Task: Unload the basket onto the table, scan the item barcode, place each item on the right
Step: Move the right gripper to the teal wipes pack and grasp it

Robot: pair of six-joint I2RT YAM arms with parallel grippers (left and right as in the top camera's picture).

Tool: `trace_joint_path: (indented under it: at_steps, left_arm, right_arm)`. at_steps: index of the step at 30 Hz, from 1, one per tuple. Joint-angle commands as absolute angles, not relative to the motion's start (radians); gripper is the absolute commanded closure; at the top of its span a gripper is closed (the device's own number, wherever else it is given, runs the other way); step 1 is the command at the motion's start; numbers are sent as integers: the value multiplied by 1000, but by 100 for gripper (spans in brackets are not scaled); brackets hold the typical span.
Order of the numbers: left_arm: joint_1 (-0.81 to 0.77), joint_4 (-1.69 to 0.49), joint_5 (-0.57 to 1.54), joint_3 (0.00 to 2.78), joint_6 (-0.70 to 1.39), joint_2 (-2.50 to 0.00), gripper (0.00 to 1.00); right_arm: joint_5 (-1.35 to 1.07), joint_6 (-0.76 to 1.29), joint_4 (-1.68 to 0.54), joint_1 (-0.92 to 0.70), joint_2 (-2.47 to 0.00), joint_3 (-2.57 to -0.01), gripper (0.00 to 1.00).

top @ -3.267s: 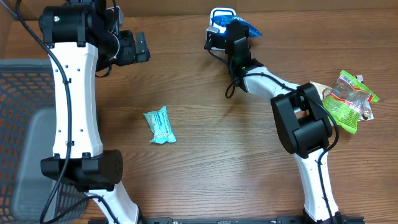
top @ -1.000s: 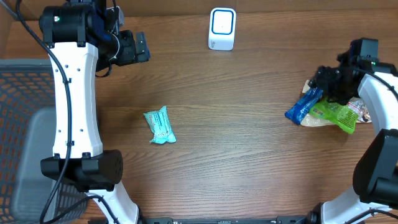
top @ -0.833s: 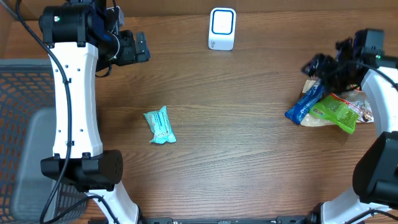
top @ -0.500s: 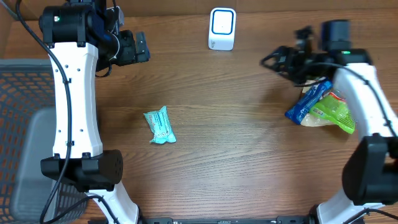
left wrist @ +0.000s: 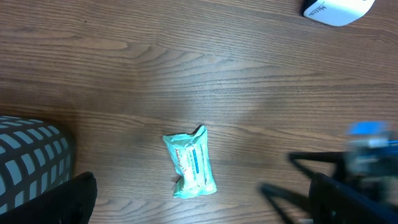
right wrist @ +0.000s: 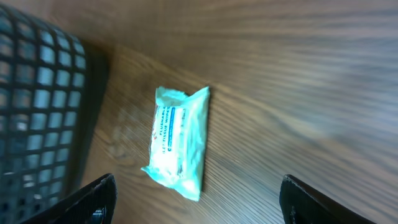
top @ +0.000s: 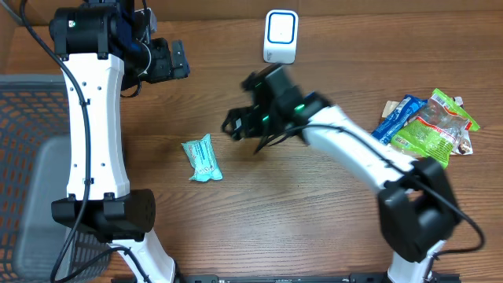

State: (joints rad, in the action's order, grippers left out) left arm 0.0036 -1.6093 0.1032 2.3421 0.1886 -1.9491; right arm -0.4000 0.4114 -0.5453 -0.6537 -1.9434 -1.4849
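Right gripper hangs above the table, just up and right of the wipes packet. It is near but not touching. Jaws are spread wide, nothing between them. In the wrist view the packet lies flat ahead of the fingers, slightly left of centre.

Left gripper sits at the far left end, well apart from the packet, also spread and empty.

Scanner stands at the far edge, well apart from the packet, with bare wood between them. The right arm itself crosses that stretch (blurred in the overhead view).

A wire basket is off to the left, its dark mesh close to the packet in the right wrist view. A blue packet and a green bag lie together at the right edge, touching.

The packet is teal with a white label and blue print, too small to read for sure. Lettering on the scanner's edge is not legible either.
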Motion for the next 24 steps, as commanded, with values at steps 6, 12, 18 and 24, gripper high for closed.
trace_joint_path:
  at_steps: [6,12,18,24]
  left_arm:
    - [0,-1611,101,2358,203,-1950,0]
    - [0,-1611,100,2358,203,-1950,0]
    - [0,-1611,100,2358,203,-1950,0]
    - [0,-1611,101,2358,203,-1950,0]
  right_arm:
    - [-299,450,-334,-796,-2082,-1497,16]
    - [-258,450,-252,-862,-2162,-1497,14]
    - [-207,450,-274,-887,-2197,-1497,18]
    - [-202,524,-361,-875,-2200,-1500,55]
